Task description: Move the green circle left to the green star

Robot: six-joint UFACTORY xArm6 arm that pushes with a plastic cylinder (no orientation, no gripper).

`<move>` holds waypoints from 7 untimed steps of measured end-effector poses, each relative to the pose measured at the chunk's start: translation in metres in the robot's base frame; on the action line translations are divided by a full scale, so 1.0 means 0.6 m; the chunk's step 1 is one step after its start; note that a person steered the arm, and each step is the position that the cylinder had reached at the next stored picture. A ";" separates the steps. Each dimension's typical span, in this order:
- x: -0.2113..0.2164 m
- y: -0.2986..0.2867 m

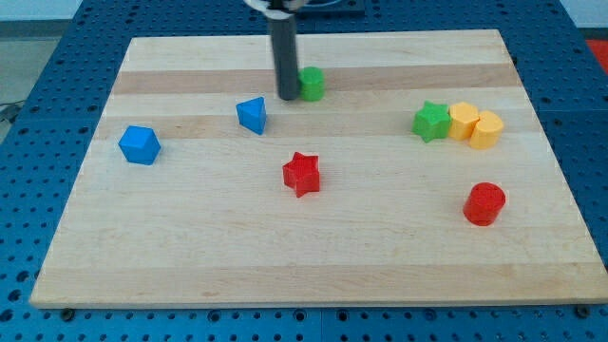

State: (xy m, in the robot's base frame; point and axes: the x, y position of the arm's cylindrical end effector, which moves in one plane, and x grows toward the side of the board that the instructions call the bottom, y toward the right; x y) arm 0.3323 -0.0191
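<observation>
Green circle (312, 84), touching my tip (286, 97), on its right in the view

On the table (313, 275): a blue cube (140, 144) at the view's left, blue triangle (253, 115), red star (302, 174), red cylinder (484, 203), and two touching yellow blocks (475, 125) at the right.

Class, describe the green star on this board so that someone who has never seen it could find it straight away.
Start at the pale wooden board and look to the view's right half, a little above the middle. Three small blocks sit there in a tight row; the green star-shaped block is the one on the row's left end. Its two neighbours, the yellow blocks, differ in colour, and the green circle block sits far off beside my tip.
</observation>
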 end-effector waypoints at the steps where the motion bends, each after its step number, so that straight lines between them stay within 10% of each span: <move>1: 0.012 0.022; 7: -0.052 0.036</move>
State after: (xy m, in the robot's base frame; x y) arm 0.3013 0.0024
